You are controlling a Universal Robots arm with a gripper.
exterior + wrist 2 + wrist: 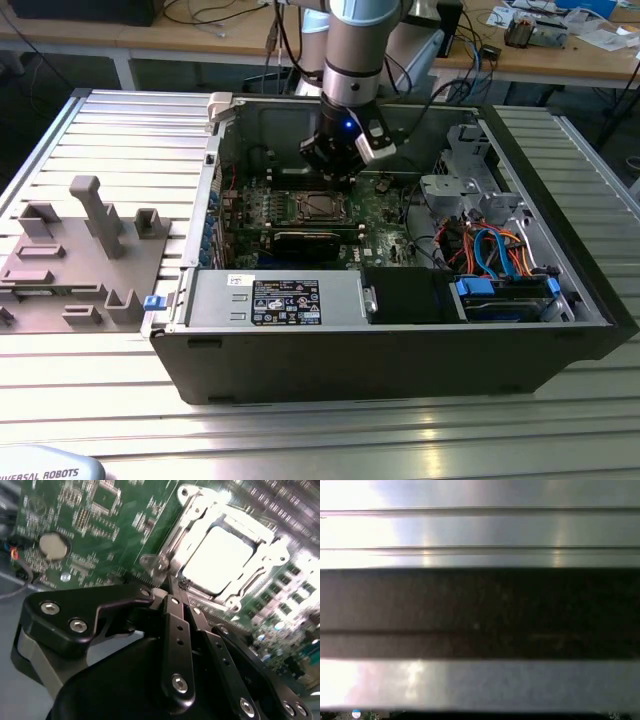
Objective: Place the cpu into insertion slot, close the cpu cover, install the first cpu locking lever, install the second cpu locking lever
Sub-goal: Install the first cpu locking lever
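Note:
In the exterior view my gripper (335, 168) hangs inside the open computer case, just behind the insertion slot (318, 205) on the green circuit board (385, 215). The second wrist view has the silvery cpu (217, 560) lying flat in the slot. The cpu cover (200, 516) is down around it as a shiny frame. My gripper (172, 591) is shut, its black fingers (176, 630) pressed together. The tips sit at the socket's corner, beside the curled end of a thin metal locking lever (150, 560). I cannot tell whether they touch it.
A labelled power supply box (285, 300) and a drive bay with blue and orange cables (500, 270) line the case's near side. A grey fixture block (90, 250) stands at the exterior view's left. A coin battery (52, 545) sits on the board. The first wrist view faces ribbed aluminium (480, 530).

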